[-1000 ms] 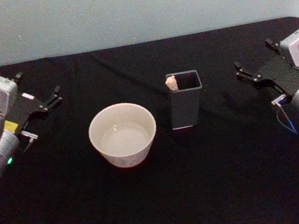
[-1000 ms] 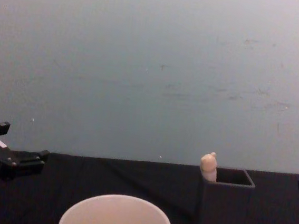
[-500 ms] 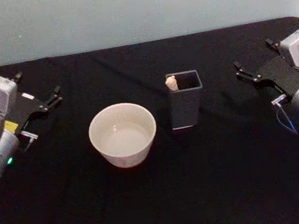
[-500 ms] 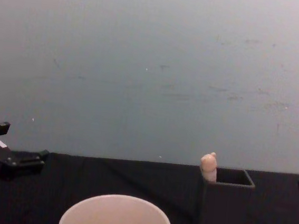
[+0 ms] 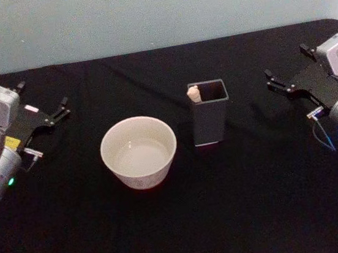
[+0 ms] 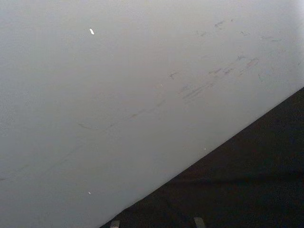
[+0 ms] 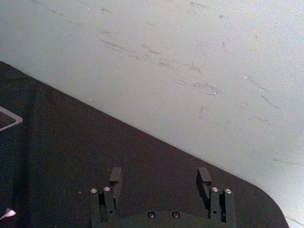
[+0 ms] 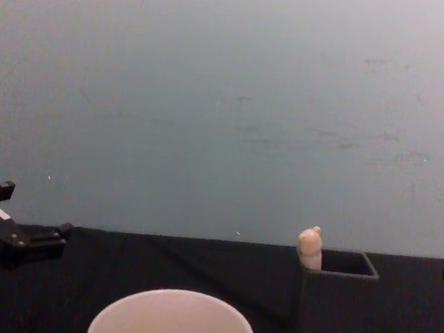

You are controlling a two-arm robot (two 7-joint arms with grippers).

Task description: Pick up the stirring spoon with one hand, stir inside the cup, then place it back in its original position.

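Backed by a pale blue-grey wall [image 5: 143, 12], plain, unbroken. Marked with faint dark scuffs and streaks, plus a few small white specks. Met at its foot by the far edge of the surface [image 5: 187, 223]. Covered in matte black cloth, far right corner rounded. Faint diagonal crease [image 5: 145, 83] toward the back, left of centre. Lit softly and evenly, no hard shadows.

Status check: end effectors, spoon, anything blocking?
Left end effector open, parked far left. Right end effector open, far right, apart from holder. Stirring spoon standing in holder, ungrasped. Cup left of holder; nothing in the way.
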